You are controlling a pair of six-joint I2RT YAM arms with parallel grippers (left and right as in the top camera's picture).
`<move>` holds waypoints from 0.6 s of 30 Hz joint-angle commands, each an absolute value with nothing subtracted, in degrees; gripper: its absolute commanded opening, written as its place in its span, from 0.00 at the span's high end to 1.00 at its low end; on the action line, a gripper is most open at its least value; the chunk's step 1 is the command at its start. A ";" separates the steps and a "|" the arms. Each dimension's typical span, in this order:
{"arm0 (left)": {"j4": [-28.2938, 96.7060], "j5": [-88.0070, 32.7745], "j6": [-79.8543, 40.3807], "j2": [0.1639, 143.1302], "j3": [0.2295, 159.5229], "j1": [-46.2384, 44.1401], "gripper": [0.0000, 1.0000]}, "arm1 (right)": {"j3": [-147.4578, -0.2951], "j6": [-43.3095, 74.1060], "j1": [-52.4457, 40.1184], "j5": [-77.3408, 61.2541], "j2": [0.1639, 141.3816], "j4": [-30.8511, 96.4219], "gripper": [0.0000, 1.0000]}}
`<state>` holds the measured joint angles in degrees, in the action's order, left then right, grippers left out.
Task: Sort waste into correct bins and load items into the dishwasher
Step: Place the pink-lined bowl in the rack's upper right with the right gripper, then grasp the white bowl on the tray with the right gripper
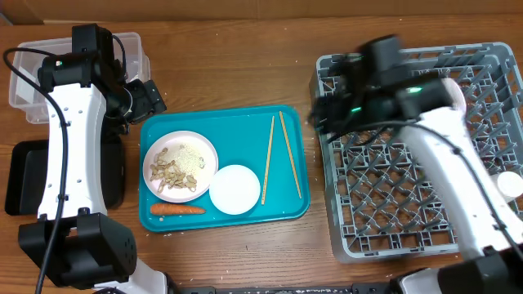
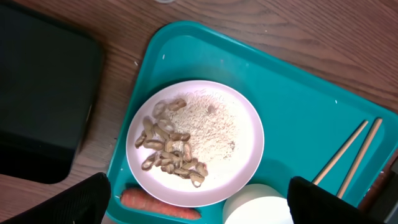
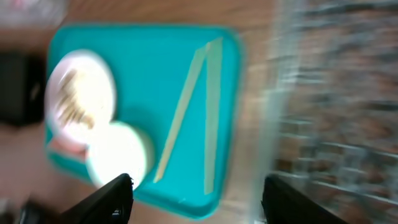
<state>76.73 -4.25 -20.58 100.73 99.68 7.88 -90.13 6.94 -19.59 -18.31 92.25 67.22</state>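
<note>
1. Overhead view. A teal serving tray [image 1: 245, 122] lies in the middle of the wooden table [image 1: 245, 49]. On its left part stands a pale pink plate [image 1: 212, 149] with beige food scraps [image 1: 170, 173] and white rice [image 1: 193, 155]. A white bowl [image 1: 235, 189] touches the plate at its near right side. An orange carrot [image 1: 177, 209] lies just beside the plate, along the near edge of the tray. Two wooden chopsticks [image 1: 267, 159] lie on the right part, close together at the far end and apart at the near end. A clear plastic tub [image 1: 135, 53] is at the far left. A black tray [image 1: 20, 175] lies nearer, to the left of the teal tray. The grey dish rack [image 1: 368, 212] stands to the right. The left gripper [image 1: 151, 100] hangs over the table beside the far left corner of the teal tray. The right gripper [image 1: 323, 110] is blurred, at the far left corner of the rack.
2. Left wrist view. The two dark fingers [image 2: 78, 202] are spread wide, one in each lower corner, beside the far left corner of the teal tray. The black tray lies apart from the teal tray, with bare wood between them.
3. Right wrist view. This picture is blurred. The fingers [image 3: 115, 199] are partly open, at the far left corner of the rack. The rack is a grey smear on the right.
</note>
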 commanded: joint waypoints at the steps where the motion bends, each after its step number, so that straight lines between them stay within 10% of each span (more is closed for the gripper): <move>1: 76.62 -4.49 -19.31 100.01 99.35 7.46 0.07 | -89.58 5.76 -26.39 -21.93 95.55 66.32 0.31; 18: 77.14 -4.47 -19.29 100.01 99.35 7.46 0.07 | -89.58 9.21 -40.01 -21.08 118.69 63.72 0.50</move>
<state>76.97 -4.25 -20.58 100.73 99.68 7.88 -89.82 8.78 -38.94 -20.99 116.09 63.96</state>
